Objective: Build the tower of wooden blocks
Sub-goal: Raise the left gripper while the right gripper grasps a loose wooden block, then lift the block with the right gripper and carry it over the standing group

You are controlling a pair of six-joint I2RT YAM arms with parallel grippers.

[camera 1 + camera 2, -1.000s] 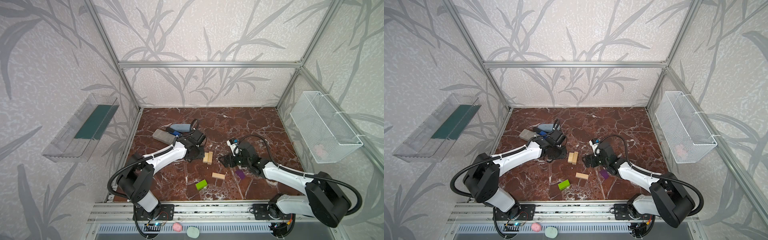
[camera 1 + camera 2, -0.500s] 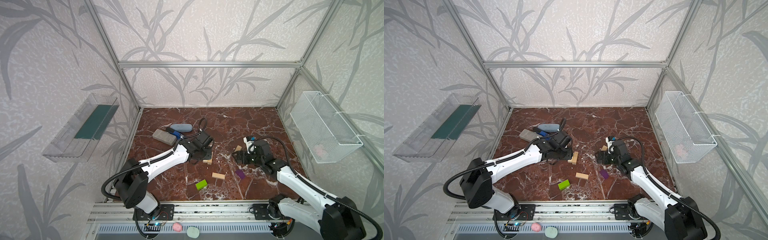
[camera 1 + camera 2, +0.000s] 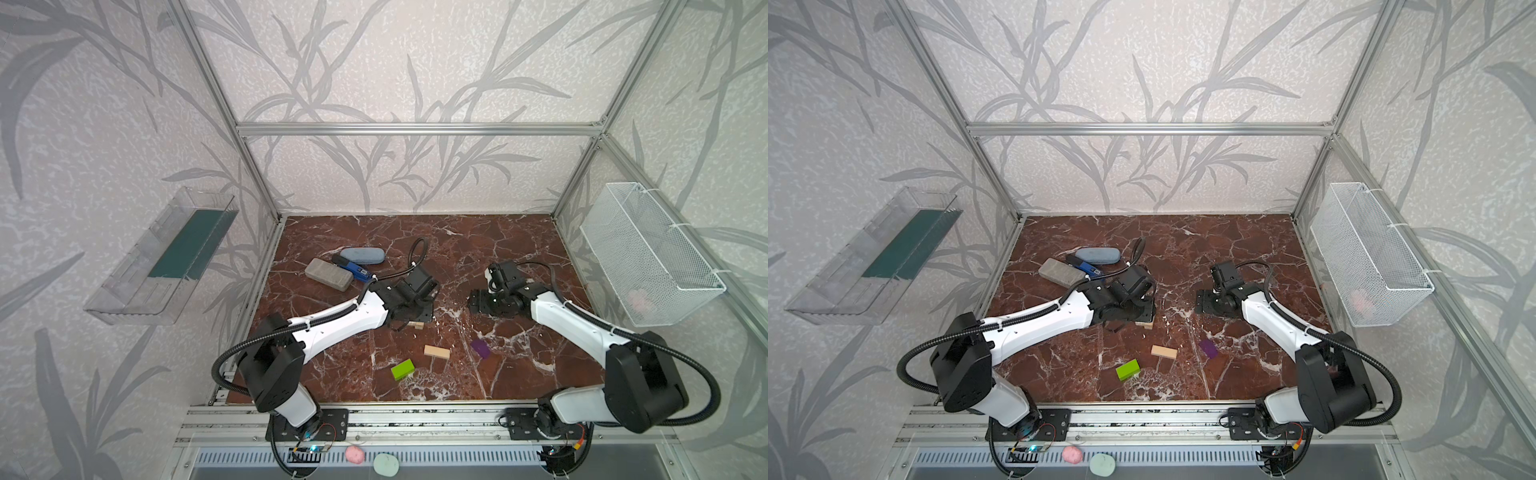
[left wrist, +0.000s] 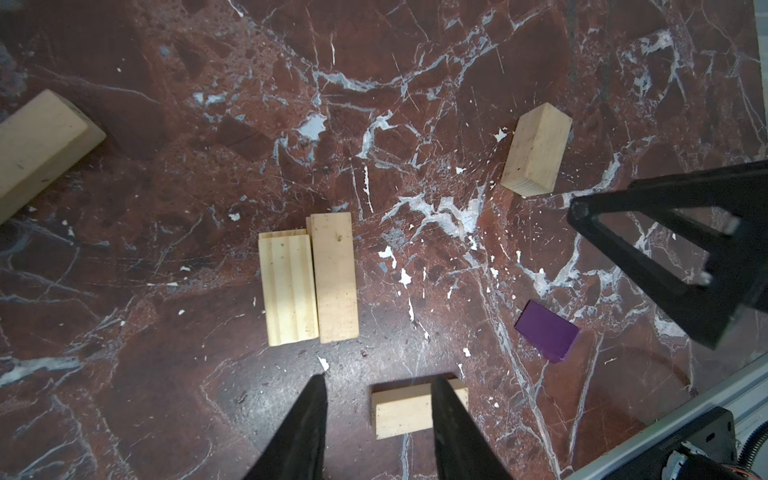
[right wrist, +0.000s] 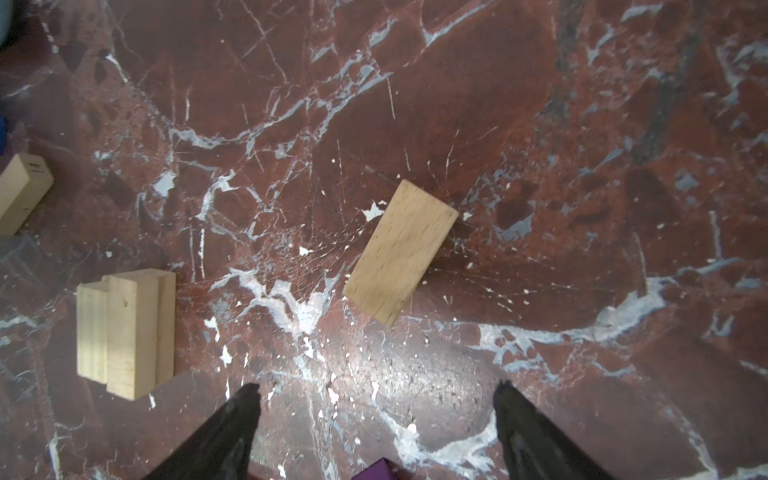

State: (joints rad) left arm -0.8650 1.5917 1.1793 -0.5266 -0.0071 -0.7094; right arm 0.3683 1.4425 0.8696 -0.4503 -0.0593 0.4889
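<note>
The tower (image 4: 311, 282) is two pale wood blocks lying side by side, touching; it also shows in the right wrist view (image 5: 124, 332). In both top views my left gripper (image 3: 415, 311) (image 3: 1142, 309) covers it, leaving one wood edge (image 3: 417, 325). That gripper (image 4: 379, 379) is open and empty, with a loose block (image 4: 407, 411) on the floor behind one finger. My right gripper (image 5: 378, 386) (image 3: 478, 301) hangs open, wide, near a tilted wood block (image 5: 401, 251). A loose wood block (image 3: 436, 352), the green block (image 3: 402, 369) and the purple block (image 3: 481, 348) lie nearer the front.
A grey case (image 3: 328, 274), a blue-grey case (image 3: 362, 255) and a blue tool (image 3: 353, 268) lie at the back left. One more wood block (image 4: 37, 137) rests beside them. A wire basket (image 3: 648, 257) hangs on the right wall, a clear tray (image 3: 166, 257) on the left wall.
My left gripper has moved right over the pair of blocks, its jaws parting a little. My right gripper has drawn back to the right and away from the front.
</note>
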